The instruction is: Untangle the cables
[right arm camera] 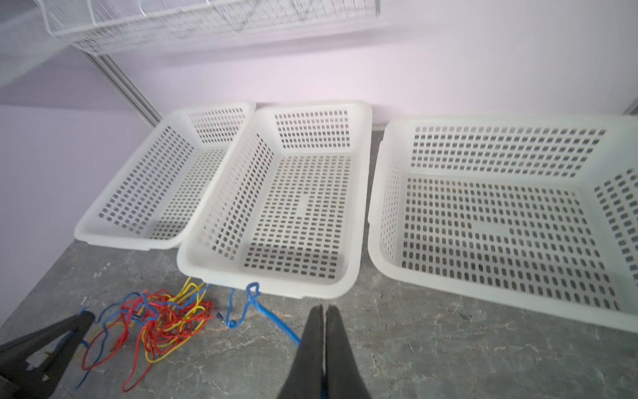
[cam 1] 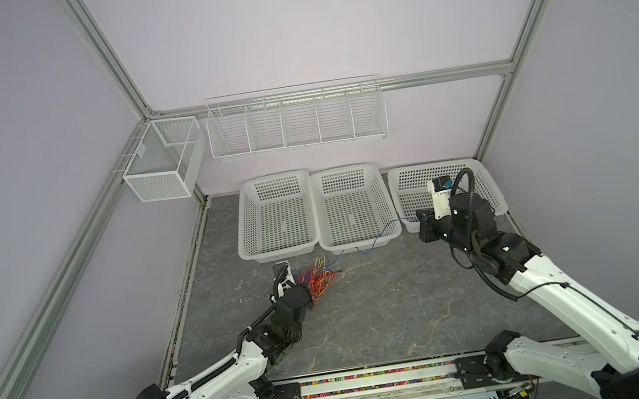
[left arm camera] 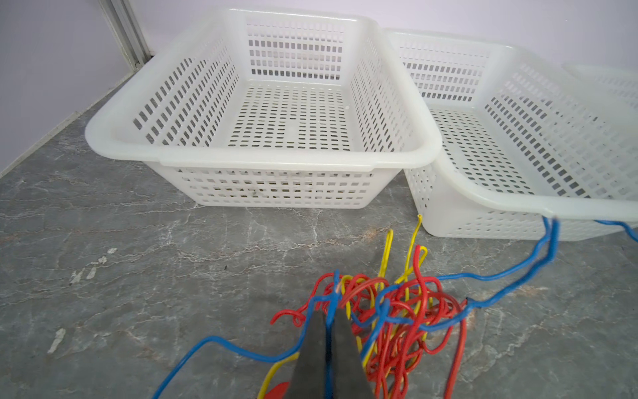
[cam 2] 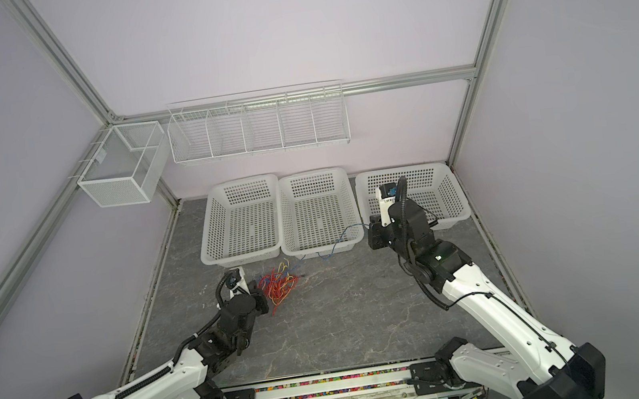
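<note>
Ideally the right hand, pinching the blue cable before the middle basket, should pull slowly; the left hand, clamped on the tangle, anchors.

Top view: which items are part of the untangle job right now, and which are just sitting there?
In the job:
- tangle of red, yellow and blue cables
- blue cable stretched toward the right
- left gripper, shut on a blue strand there
- right gripper, shut on the blue cable

Idle:
- three white plastic baskets
- wire wall rack
- mesh wall box
</note>
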You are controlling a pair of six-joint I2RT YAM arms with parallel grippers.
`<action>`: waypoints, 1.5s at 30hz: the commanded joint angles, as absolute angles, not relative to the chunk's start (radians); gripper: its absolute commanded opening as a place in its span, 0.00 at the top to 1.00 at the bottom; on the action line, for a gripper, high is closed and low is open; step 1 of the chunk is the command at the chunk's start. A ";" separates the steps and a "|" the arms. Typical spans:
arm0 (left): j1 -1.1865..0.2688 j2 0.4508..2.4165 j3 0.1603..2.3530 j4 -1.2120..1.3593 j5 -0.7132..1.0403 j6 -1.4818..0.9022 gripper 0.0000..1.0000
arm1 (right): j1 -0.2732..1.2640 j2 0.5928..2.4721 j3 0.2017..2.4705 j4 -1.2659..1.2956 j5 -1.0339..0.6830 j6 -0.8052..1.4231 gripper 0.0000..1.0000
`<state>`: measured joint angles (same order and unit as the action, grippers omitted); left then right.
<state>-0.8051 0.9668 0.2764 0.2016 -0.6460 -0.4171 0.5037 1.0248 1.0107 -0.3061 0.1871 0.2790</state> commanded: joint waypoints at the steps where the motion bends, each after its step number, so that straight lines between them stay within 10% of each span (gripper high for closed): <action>1: -0.801 0.971 0.287 0.230 -0.645 -0.414 1.00 | 0.500 0.971 1.061 -0.246 0.247 0.236 0.94; 18: -0.801 0.965 0.283 0.244 -0.604 -0.395 1.00 | 0.499 0.940 1.099 -0.211 0.384 0.139 0.94; 21: -0.801 0.960 0.284 0.284 -0.542 -0.349 0.46 | 0.499 0.959 1.094 -0.189 0.287 0.154 0.94; 24: -0.800 0.962 0.283 0.328 -0.498 -0.317 0.25 | 0.500 0.983 1.097 -0.185 0.245 0.169 0.94; 45: -0.800 1.206 0.389 0.535 -0.291 -0.216 0.13 | 0.500 0.990 1.034 -0.210 0.168 0.236 0.91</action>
